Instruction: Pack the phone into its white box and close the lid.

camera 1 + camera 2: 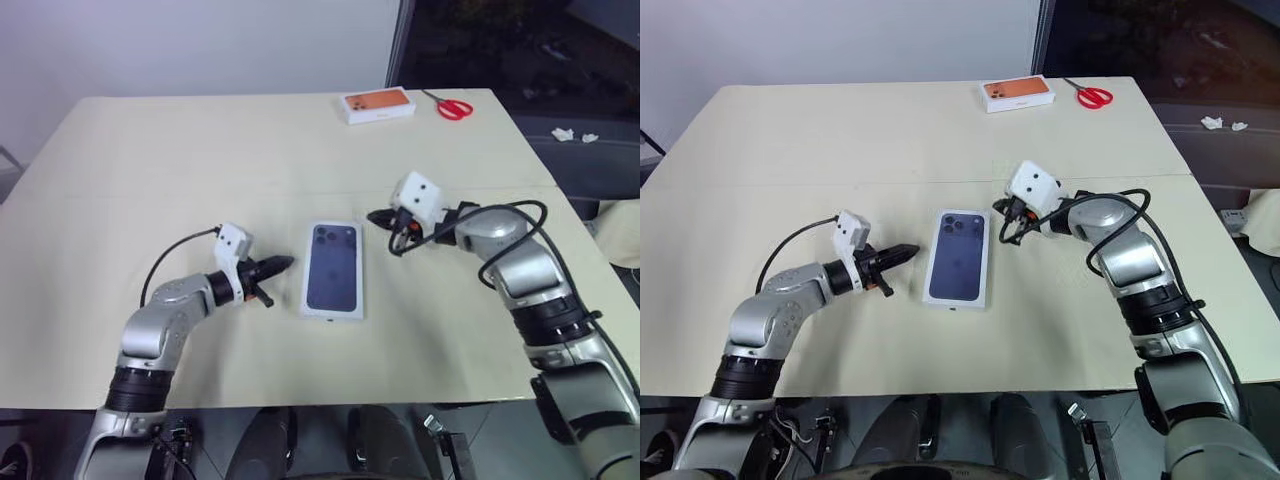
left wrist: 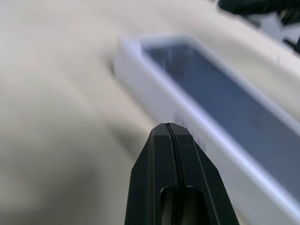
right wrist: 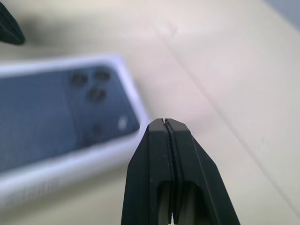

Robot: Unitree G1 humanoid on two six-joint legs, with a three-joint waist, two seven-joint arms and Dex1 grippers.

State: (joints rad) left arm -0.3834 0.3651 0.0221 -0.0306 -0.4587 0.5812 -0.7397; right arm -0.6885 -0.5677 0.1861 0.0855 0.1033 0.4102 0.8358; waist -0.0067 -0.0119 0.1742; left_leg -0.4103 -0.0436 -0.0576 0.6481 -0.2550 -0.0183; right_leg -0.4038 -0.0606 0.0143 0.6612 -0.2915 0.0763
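Note:
The white box lies flat in the middle of the table with the lid on it, its top printed with a dark blue phone picture. The phone itself is hidden. My left gripper is shut and empty, pointing at the box's left long side from a short gap away; its closed fingertips show with the lid just beyond. My right gripper is shut and empty, hovering off the box's far right corner, above the table. Its fingertips sit beside the lid's printed camera cluster.
A white box with an orange top lies at the table's far edge, and red-handled scissors lie to its right. The table's right edge runs close behind my right arm.

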